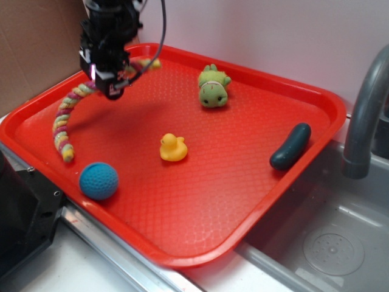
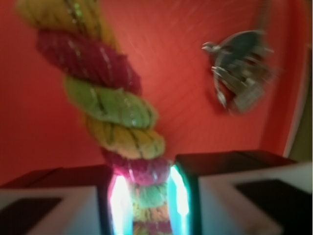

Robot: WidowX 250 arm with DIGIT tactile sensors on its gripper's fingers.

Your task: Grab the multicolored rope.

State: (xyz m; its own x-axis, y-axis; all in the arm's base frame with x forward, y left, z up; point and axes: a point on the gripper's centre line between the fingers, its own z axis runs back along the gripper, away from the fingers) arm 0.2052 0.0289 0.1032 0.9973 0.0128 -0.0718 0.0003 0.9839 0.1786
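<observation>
At upper left of the frame, the gripper [image 1: 113, 89] clamps the thick, twisted multicolored rope [image 1: 64, 125] near the dimpled red tray's [image 1: 200, 182] raised rim.

Blurred throughout in the wrist view; multicolored rope [image 2: 115, 110] cut off above and below; rope's middle hidden behind the gripper [image 1: 112, 90] in the exterior view.

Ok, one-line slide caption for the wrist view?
Pincer closed around the multicolored rope above the red tray.
</observation>
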